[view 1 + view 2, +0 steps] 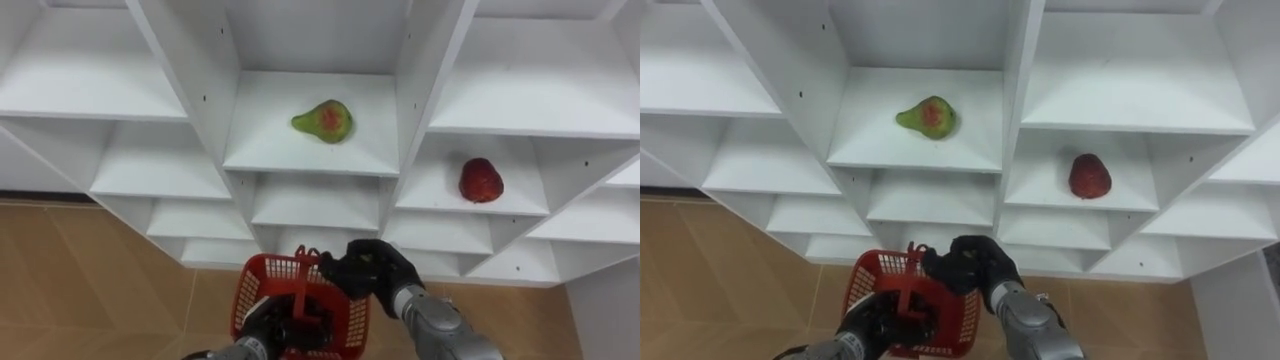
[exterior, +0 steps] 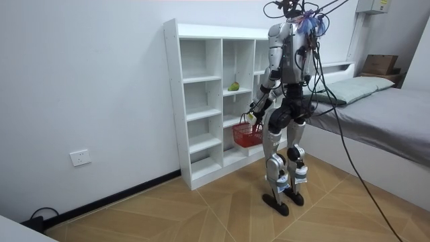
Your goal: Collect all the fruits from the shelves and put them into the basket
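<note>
Red basket (image 1: pixel 258 290) low in front of white shelf unit (image 1: pixel 300 160), carried by left hand (image 1: pixel 262 328), clamped round its upright handle. Right hand (image 1: pixel 368 272) dark, poised over basket's far rim; open or closed cannot be told. Green pear (image 1: pixel 323 121) with red patch lying on middle-column shelf. Red fruit (image 1: pixel 480 180) on right-column shelf, one level lower, well apart from pear. Neither fruit touched. Basket contents hidden behind hands. Standing upright on wood floor (image 1: pixel 90 280), facing shelves, bed (image 2: pixel 390 114) behind.
</note>
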